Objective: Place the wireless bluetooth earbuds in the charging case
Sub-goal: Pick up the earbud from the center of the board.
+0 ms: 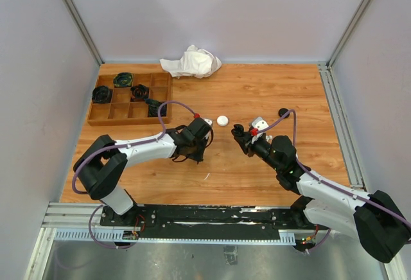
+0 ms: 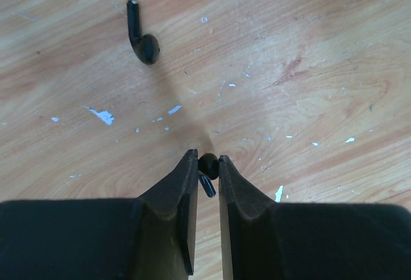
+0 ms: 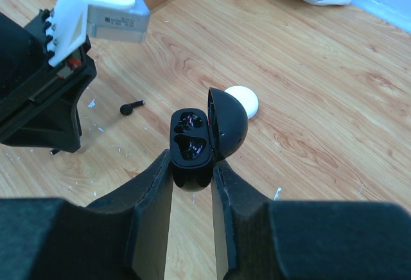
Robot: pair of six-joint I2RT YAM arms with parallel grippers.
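My left gripper is shut on a small black earbud, pinched at the fingertips just above the wood; in the top view the left gripper points down at the table's middle. A second black earbud lies loose on the wood ahead of it and also shows in the right wrist view. My right gripper is shut on an open black charging case, its lid hinged up to the right and both wells dark. In the top view the right gripper faces the left one.
A round white case lies shut between the two grippers and also shows in the right wrist view. A wooden compartment tray with black items stands at the back left. A crumpled white cloth lies at the back. A thin white sliver lies near the front.
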